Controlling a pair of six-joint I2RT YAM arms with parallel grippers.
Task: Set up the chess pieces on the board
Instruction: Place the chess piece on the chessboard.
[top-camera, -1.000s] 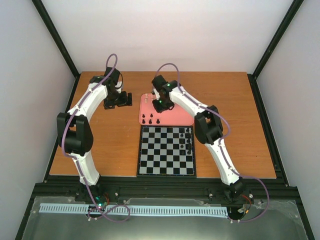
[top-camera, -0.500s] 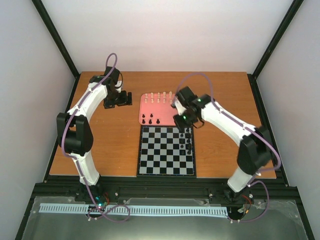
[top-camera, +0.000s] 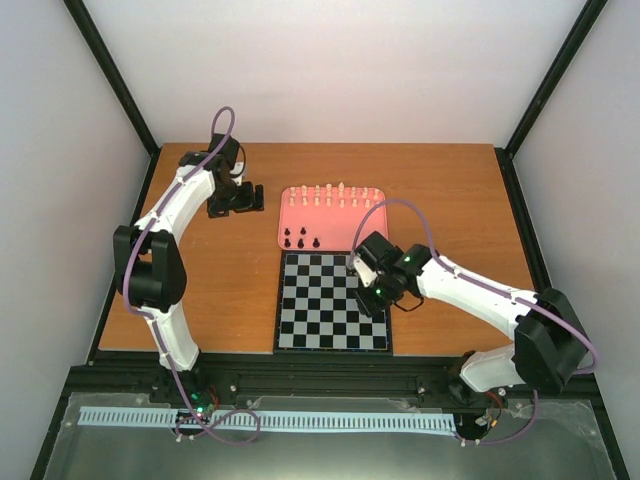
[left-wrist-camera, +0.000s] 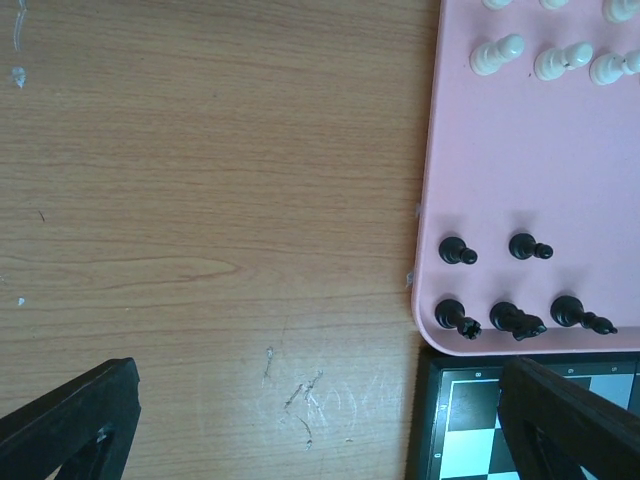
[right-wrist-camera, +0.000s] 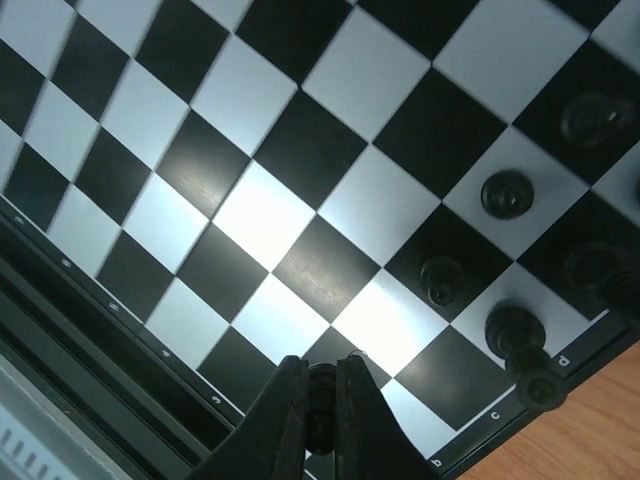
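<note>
The right gripper (right-wrist-camera: 321, 372) is pinched tight on a small black chess piece (right-wrist-camera: 322, 392), held upright at the bottom middle of the right wrist view. Beneath it is the board (right-wrist-camera: 255, 210). The standing black pieces (right-wrist-camera: 507, 192) run off to the upper right along the board's lettered edge, so the held one hangs just lower left of that row. I'd say the drop is nearly straight down. From overhead, the same gripper (top-camera: 378, 288) hides the piece completely. The left gripper (left-wrist-camera: 320, 400) hangs spread and empty over the table, near the pink tray (left-wrist-camera: 500, 150), where five black pieces (left-wrist-camera: 515, 320) wait.
</note>
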